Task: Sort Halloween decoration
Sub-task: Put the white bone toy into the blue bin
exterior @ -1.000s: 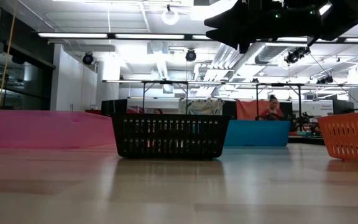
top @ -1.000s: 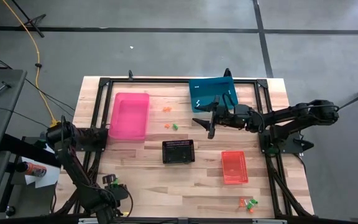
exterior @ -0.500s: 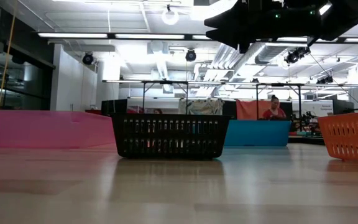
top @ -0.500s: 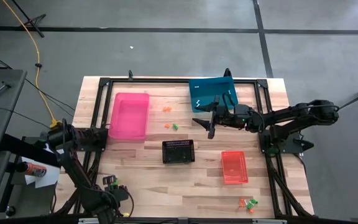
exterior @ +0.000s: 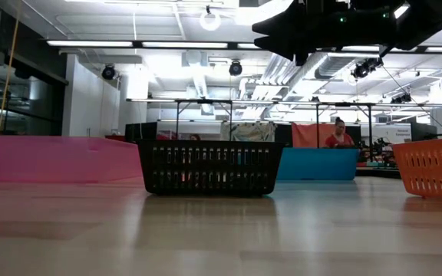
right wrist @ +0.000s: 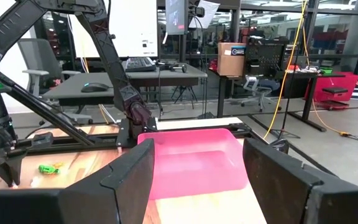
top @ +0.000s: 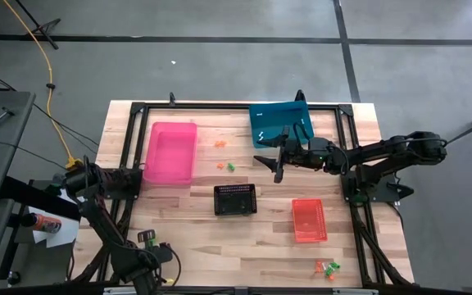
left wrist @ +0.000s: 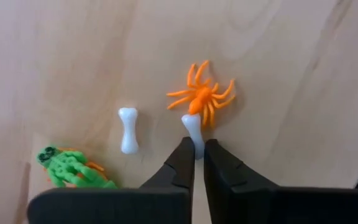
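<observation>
- High view: left gripper point(top: 147, 239) sits low at the table's near-left corner; right gripper point(top: 279, 161) hovers mid-table with jaws spread.
- Left wrist view: jaws pinch a white bone point(left wrist: 192, 129), seemingly gripping it, touching the orange spider point(left wrist: 202, 97).

I see a translucent pink plastic bin point(top: 170, 152) and a teal bin point(top: 279, 124) on my wooden table point(top: 187, 238). A black mesh basket point(top: 235, 199) sits centrally, an orange-red one point(top: 309, 220) beside it.
</observation>
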Motion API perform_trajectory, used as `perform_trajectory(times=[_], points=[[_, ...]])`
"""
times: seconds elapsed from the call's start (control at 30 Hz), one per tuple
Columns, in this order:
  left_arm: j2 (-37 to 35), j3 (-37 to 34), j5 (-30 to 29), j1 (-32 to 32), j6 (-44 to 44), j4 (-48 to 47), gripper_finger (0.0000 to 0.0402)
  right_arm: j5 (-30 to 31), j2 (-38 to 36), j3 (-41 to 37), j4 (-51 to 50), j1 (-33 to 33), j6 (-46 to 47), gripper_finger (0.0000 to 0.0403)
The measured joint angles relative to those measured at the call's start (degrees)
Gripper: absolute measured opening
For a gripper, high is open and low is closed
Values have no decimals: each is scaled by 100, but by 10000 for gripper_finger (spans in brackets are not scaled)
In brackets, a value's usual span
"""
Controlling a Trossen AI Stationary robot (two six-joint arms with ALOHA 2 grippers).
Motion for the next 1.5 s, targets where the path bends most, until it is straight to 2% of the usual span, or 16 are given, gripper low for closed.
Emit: perform_trajectory(times=[0.37,0.63,0.73,0.8,0.9,0.97,1.0,1.17,1.3,1.5], points=[[-315,-44,106,4,-142,-403,0,0,0,0,-28,0,0,240],[-932,-35,629,89,-98,-921,1,0,0,0,-41,0,0,240],[-1390,-25,103,257,161,-981,1,1,0,0,-41,0,36,240],[-1661,-24,-650,438,514,-943,1,2,0,0,-42,0,137,240],[-1964,-40,-1685,901,1490,-610,1,2,0,0,-55,0,220,240],[-2135,-259,-2056,1335,2325,48,1,2,0,0,-75,4,288,240],[-2193,-437,-2056,1583,2847,505,1,0,0,2,-98,4,299,240],[-2248,-1719,-1227,2926,5133,3693,1,0,0,4,-256,4,400,240],[-2248,-2628,-583,3990,6056,5743,0,0,2,4,-271,4,392,240],[-2364,-3308,-549,5045,7562,8297,0,-101,2,4,-248,5,378,240]])
